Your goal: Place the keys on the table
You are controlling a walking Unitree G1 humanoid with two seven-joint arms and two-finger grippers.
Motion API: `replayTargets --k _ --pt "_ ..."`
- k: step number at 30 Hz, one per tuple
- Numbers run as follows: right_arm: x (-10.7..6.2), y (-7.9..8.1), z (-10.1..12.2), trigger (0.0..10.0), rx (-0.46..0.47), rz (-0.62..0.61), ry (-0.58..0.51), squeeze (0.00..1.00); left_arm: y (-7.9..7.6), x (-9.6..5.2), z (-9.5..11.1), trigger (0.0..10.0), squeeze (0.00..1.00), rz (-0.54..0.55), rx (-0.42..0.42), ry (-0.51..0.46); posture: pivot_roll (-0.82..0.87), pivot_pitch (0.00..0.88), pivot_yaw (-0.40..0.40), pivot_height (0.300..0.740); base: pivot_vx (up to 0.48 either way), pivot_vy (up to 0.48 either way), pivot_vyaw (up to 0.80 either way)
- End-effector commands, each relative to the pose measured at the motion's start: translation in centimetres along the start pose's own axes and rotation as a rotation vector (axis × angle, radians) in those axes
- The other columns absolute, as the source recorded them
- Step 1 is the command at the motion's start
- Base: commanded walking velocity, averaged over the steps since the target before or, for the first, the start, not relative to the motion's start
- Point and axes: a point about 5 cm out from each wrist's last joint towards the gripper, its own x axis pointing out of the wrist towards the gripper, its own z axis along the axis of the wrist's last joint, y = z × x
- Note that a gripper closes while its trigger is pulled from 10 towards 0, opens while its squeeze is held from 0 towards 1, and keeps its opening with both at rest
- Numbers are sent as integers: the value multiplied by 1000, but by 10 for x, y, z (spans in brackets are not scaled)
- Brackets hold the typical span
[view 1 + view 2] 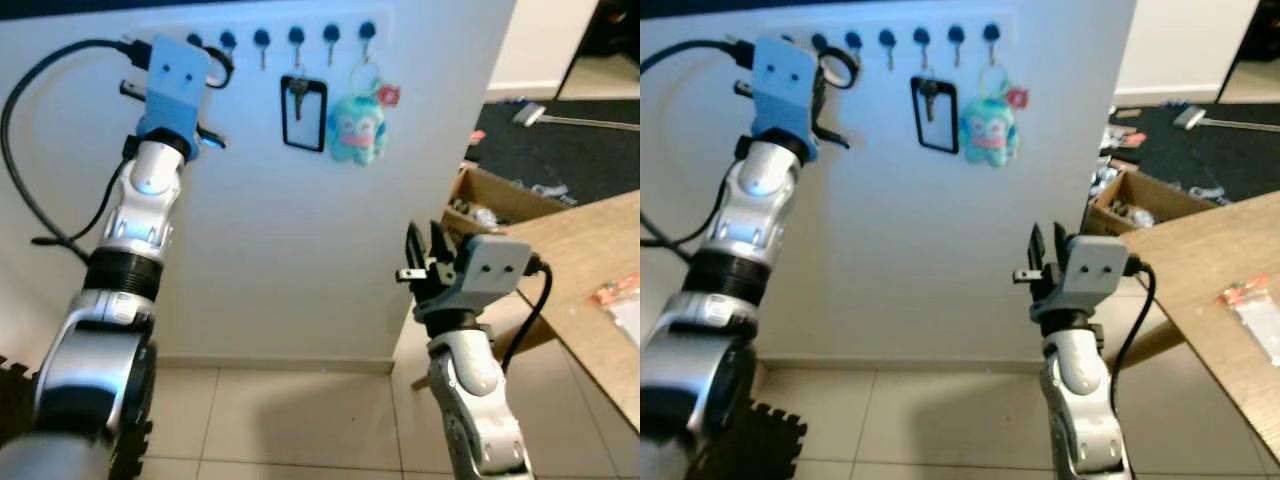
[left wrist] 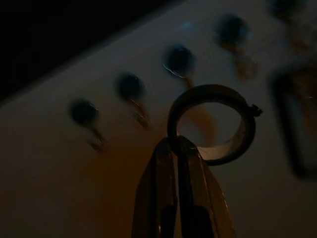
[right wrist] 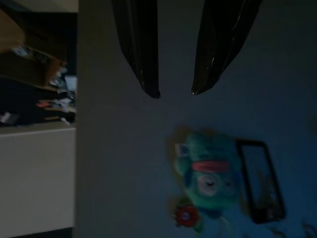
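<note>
Fingers (image 2: 171,198) of left gripper (image 1: 213,62) pinched on key ring (image 2: 212,124) at wall hooks (image 1: 262,38); right gripper (image 3: 173,91) parted, empty, mid-air near surface (image 1: 585,260) edge

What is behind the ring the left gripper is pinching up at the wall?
Behind the ring, pinched by the left gripper, is the white wall with its row of dark hooks. Whether any key hangs from the ring cannot be seen.

Head stereo pair looks forward-down at hook wall (image 1: 300,200); wrist cameras close on same wall, dark.
</note>
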Motion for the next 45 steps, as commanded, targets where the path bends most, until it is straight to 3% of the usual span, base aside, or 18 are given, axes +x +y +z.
replayTargets --k 1,4,8,10,15,23,24,31,32,33,34,35,39,40,42,43,44,45 --pt "1 2 4 10000 10 31 -7 0 -23 -11 8 10000 0 -125 -31 -33 -31 231 70 740 0 0 0" --pt "4 3 6 10000 5 50 -17 0 -48 -25 7 10000 0 -201 -86 -19 -25 229 67 740 0 0 0" --pt "7 6 9 10000 5 73 -30 0 -64 -32 4 10000 0 -222 -115 5 -20 225 65 740 0 0 0" --pt "11 14 17 10000 7 149 -58 0 -78 -39 2 10000 0 -230 -125 26 -21 223 63 740 0 0 0" --pt "11 31 27 10000 -30 327 -91 0 -91 -51 9 10000 0 -275 -198 46 -22 218 62 740 0 0 0" --pt "14 35 28 10000 -22 335 -102 0 -106 -63 18 10000 0 -368 -256 26 -15 209 62 740 0 0 0" --pt "15 36 27 10000 -7 335 -101 1000 -110 -65 20 10000 0 -381 -261 24 -10 204 60 740 0 0 0" --pt "17 37 24 10000 64 349 -75 1000 -118 -72 25 10000 0 -425 -286 18 -8 201 62 740 0 0 0" --pt "17 39 23 10000 75 365 -66 816 -119 -74 26 10000 0 -435 -293 20 -5 196 62 740 0 0 0" --pt "17 39 23 10000 75 365 -66 816 -119 -74 26 10000 0 -435 -293 20 -5 196 62 740 0 0 0" --pt "17 41 21 10000 86 382 -57 208 -120 -75 27 10000 0 -444 -302 20 -5 196 62 740 0 0 0" --pt "17 43 20 10000 95 396 -50 0 -121 -77 29 10000 0 -451 -307 19 -5 196 62 740 0 0 0" --pt "17 50 17 10000 100 432 -37 0 -122 -79 33 10000 0 -468 -332 9 0 192 56 740 0 0 0" --pt "17 52 16 9373 102 439 -35 0 -122 -80 34 10000 0 -468 -335 10 0 192 55 740 0 0 0" --pt "17 52 16 9373 102 439 -35 0 -122 -80 34 10000 0 -468 -335 10 0 192 55 740 0 0 0" --pt "17 53 15 2353 107 447 -31 0 -122 -80 34 10000 0 -465 -335 13 3 193 52 740 0 0 0" --pt "17 54 15 2353 109 448 -30 0 -122 -81 33 10000 0 -463 -334 14 3 193 52 740 0 0 0" --pt "18 54 15 0 112 449 -29 0 -122 -81 33 10000 0 -461 -333 16 4 195 50 740 0 0 0"
